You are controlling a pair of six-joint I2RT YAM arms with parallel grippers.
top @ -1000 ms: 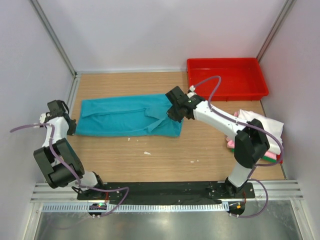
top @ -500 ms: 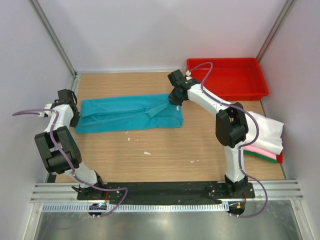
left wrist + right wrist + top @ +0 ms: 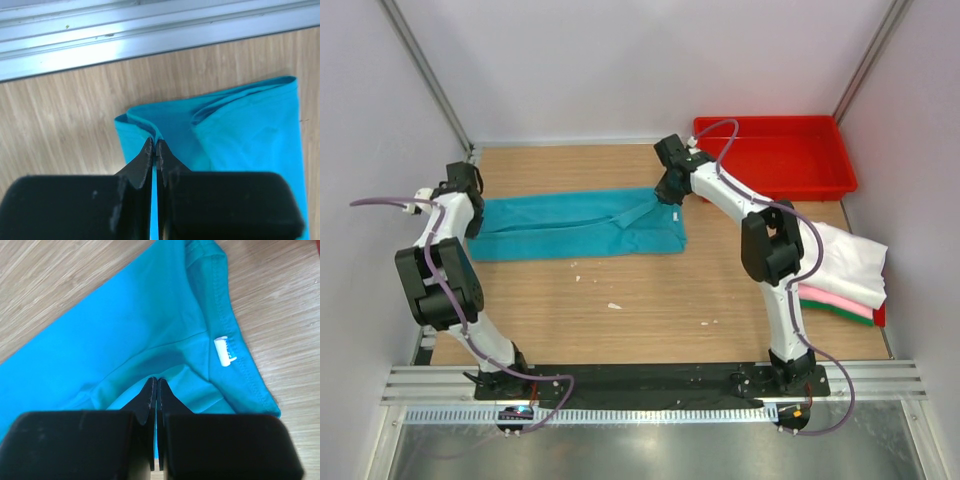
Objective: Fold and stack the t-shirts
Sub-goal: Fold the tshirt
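My left tool (image 3: 154, 149) and right tool (image 3: 154, 386) each pinch tight on one end of the teal shirt (image 3: 560, 228), which lies lengthwise on the worktop (image 3: 650, 295). It's limp, light cloth, so seams should hold best.

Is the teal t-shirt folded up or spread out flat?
Partly folded: the teal t-shirt lies as a long doubled band, layered edges showing, its ends pinched by the left gripper and right gripper.
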